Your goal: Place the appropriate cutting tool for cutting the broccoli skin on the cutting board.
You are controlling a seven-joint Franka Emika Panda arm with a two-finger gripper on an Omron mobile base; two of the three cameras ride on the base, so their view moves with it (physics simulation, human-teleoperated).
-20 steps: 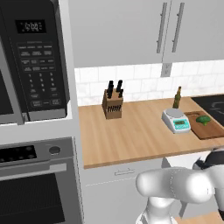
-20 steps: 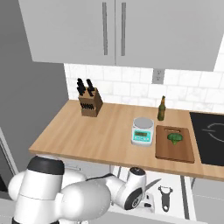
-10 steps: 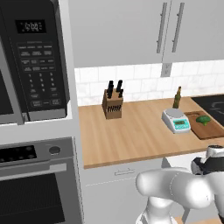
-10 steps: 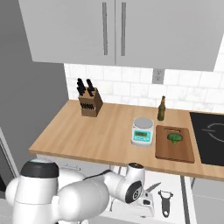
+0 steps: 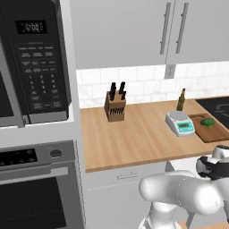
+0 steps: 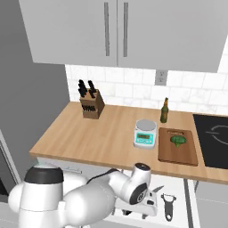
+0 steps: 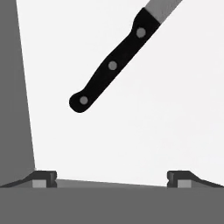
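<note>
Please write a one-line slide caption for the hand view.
Open gripper above a white drawer floor, facing a black-handled knife lying diagonally.

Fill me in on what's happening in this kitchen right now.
The robot arm is reaching down into an open drawer below the counter, where a peeler lies. In the hand view, the open gripper hangs over a black-handled knife on the drawer's white floor, holding nothing. Up on the counter, the broccoli sits on the cutting board, next to a kitchen scale, a bottle and a knife block. No tool is on the board yet.
</note>
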